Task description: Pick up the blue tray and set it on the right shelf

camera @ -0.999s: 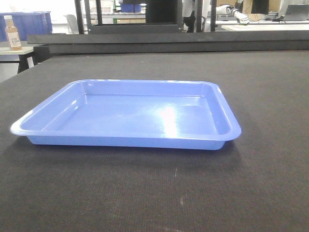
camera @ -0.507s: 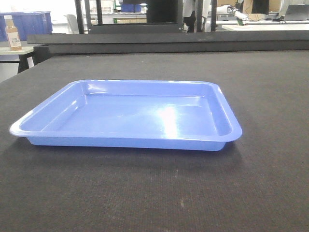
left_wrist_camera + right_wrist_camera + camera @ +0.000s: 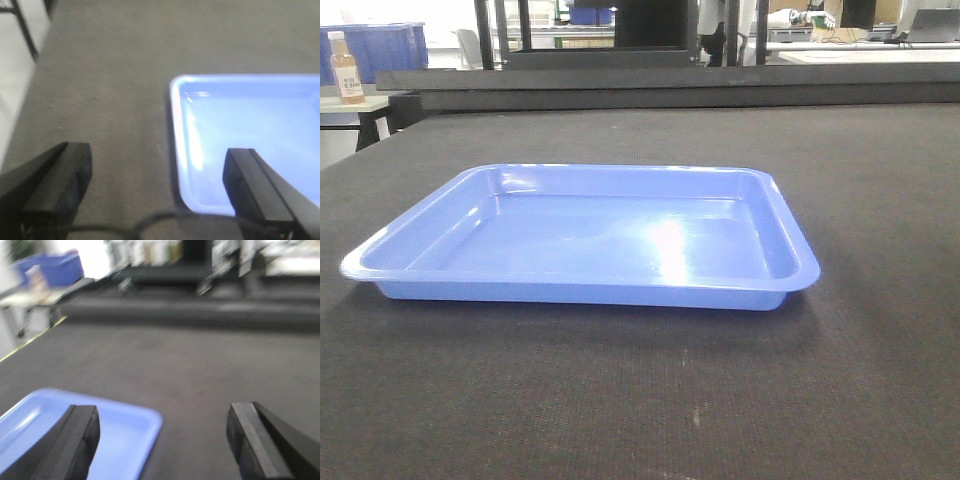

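Note:
The blue tray (image 3: 590, 240) lies empty and flat on the dark table mat, in the middle of the front view. In the left wrist view my left gripper (image 3: 157, 165) hangs open above the tray's (image 3: 250, 130) left rim, one finger over the mat, the other over the tray's inside. Seen from the right wrist, my right gripper (image 3: 162, 425) is open too, straddling a corner of the tray (image 3: 90, 435). Neither gripper touches it, as far as I can tell. The right shelf is out of view, and neither gripper shows in the front view.
The dark mat (image 3: 640, 400) spreads all round the tray. A raised black ledge (image 3: 670, 90) runs along its far edge. Beyond stand a bottle (image 3: 346, 68) on a side table, dark blue bins (image 3: 390, 45) and racks.
The tray has stayed almost still on the mat. In the far background a white robot hand has shifted slightly.

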Robot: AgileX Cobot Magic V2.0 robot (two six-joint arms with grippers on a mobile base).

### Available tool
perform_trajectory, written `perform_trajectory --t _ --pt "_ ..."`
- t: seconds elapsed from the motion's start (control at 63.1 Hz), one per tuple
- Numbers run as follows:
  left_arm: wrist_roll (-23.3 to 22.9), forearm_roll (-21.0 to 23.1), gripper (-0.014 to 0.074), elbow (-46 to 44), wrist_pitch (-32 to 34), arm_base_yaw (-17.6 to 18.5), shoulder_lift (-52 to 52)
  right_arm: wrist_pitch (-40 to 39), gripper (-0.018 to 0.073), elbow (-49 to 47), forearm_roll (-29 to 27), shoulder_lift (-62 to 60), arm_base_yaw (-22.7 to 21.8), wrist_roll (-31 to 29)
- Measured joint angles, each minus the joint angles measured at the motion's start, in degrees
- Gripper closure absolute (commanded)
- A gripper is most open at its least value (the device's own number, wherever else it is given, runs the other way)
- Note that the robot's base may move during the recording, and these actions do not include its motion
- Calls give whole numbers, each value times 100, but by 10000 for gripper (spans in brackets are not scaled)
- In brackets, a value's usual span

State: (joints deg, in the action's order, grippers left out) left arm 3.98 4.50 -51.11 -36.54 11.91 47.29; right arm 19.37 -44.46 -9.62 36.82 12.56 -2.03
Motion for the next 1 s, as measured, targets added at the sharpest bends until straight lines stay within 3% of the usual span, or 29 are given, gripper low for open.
perform_trajectory --t 0.159,0.254,0.46,0.65,0.824,0.999 --pt "45 53 132 -745 -376 200 1095 928 -64 -1052 -10 1471 921 0" --pt "45 66 132 -1152 -566 200 1719 1504 -64 -1674 -34 2467 1173 47" --pt "54 66 132 -1905 -945 200 3003 2709 -64 -2993 46 4434 1177 643" --pt "-123 53 145 -2662 -1355 200 4136 3467 -64 -3970 962 5831 1177 1975" --pt "-274 31 145 -3156 -1460 200 4913 3540 -64 -4142 1453 6447 1162 2805" --pt "-329 -1 145 -3421 -1507 200 5557 3357 -64 -4142 1463 6786 1162 2986"
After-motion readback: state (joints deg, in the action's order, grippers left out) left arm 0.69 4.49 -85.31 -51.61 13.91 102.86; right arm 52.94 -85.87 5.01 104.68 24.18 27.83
